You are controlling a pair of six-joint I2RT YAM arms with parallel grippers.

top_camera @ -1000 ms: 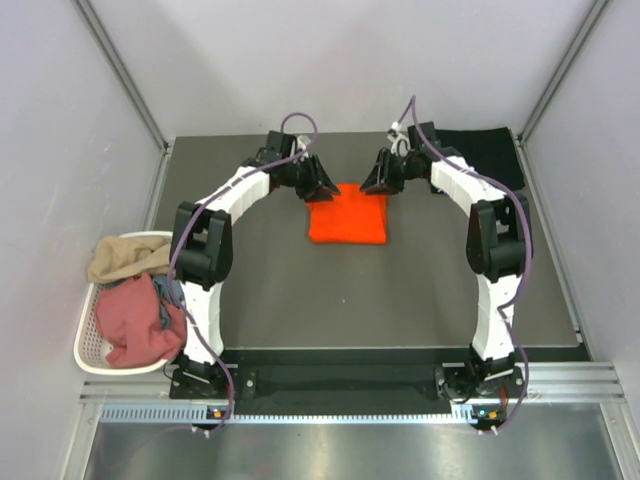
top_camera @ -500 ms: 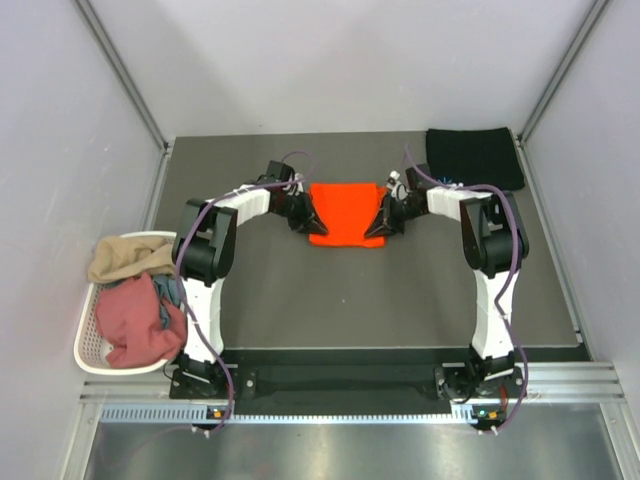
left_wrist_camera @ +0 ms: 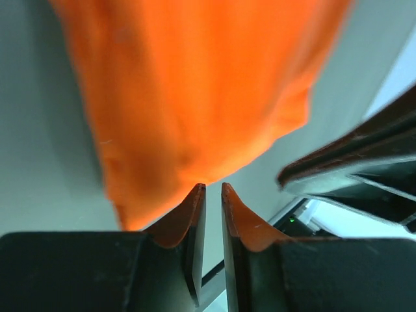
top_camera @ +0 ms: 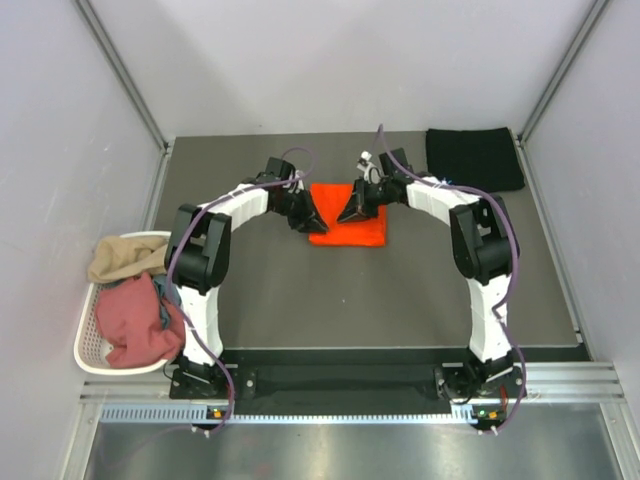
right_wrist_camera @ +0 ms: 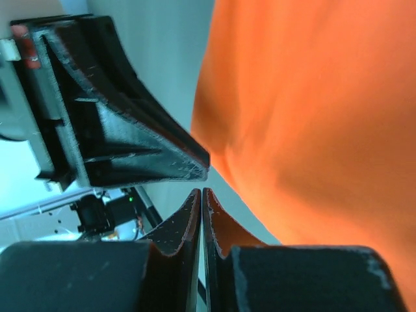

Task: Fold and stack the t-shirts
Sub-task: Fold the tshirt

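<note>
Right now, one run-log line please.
bright orange cloth t-shirt on table | left end effector slightly open above its edge | right end effector shut over it

Orange t-shirt [right_wrist_camera: 312, 117] at right, closed fingers [right_wrist_camera: 188, 224] below, left gripper [right_wrist_camera: 188, 156] alongside

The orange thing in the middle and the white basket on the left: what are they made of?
The orange t-shirt looks like soft, matte cloth, perhaps cotton: it lies limp, with gentle creases and rounded folded edges. The basket looks like rigid white plastic: a smooth rim and even slots moulded in its wall.
</note>
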